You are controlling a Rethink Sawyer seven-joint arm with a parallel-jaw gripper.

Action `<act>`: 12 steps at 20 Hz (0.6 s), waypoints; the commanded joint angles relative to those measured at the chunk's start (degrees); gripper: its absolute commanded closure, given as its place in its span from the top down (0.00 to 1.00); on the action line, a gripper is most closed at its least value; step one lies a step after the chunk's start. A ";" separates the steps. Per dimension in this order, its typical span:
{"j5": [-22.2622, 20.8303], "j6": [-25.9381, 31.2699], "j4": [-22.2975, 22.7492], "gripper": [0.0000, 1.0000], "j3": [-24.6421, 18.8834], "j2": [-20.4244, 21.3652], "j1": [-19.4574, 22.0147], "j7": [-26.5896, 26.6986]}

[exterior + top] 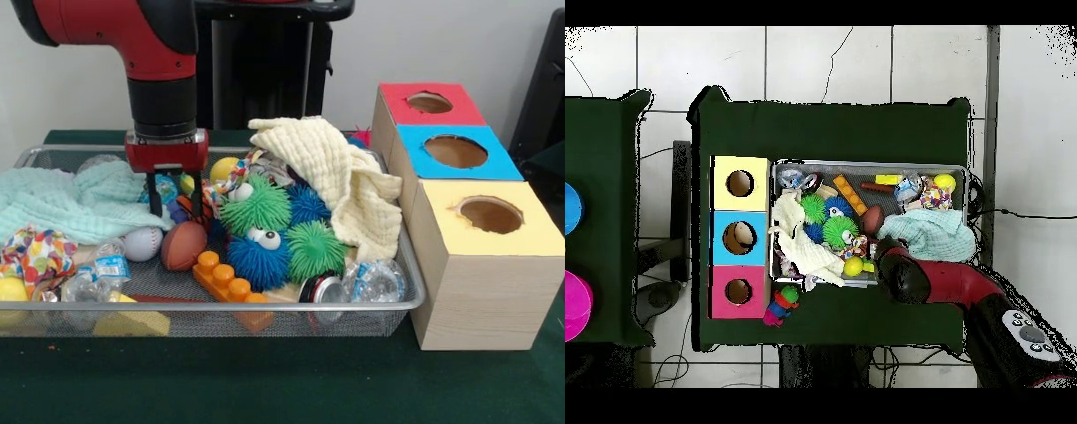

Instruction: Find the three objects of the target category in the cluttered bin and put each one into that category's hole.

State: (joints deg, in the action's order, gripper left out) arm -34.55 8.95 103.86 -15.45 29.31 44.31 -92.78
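Observation:
The wire mesh bin (221, 306) is full of clutter; it also shows in the overhead view (865, 165). My gripper (175, 201) reaches down into the bin's left-middle part with its fingers (155, 196) apart and nothing held. An orange plush with black stripes (205, 198) lies partly buried right beside the right-hand finger. I see no pale tan plush. The red-surround hole (430, 102) is the farthest of three in the wooden box to the right of the bin, and is at the box's lower end in the overhead view (738, 291). There the arm hides the gripper.
Around the gripper lie a brown football (184, 246), a baseball (141, 243), a mint cloth (79, 199) and green (256, 208) and blue (259, 256) spiky balls. A cream cloth (344, 177) drapes the bin's right part. The blue hole (455, 151) and yellow hole (490, 215) are nearer.

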 commanded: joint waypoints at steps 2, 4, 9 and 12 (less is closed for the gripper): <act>0.91 2.03 -0.69 1.00 -0.24 -2.32 -0.28 -5.34; 1.52 2.19 -0.08 1.00 -0.90 -1.86 -0.93 -5.70; 3.17 2.32 1.78 1.00 -1.69 -0.56 -2.66 -7.07; 3.83 1.60 2.59 1.00 -1.69 -0.61 -3.38 -7.78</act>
State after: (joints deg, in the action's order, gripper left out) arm -32.89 8.91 103.91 -15.46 29.66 43.01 -92.78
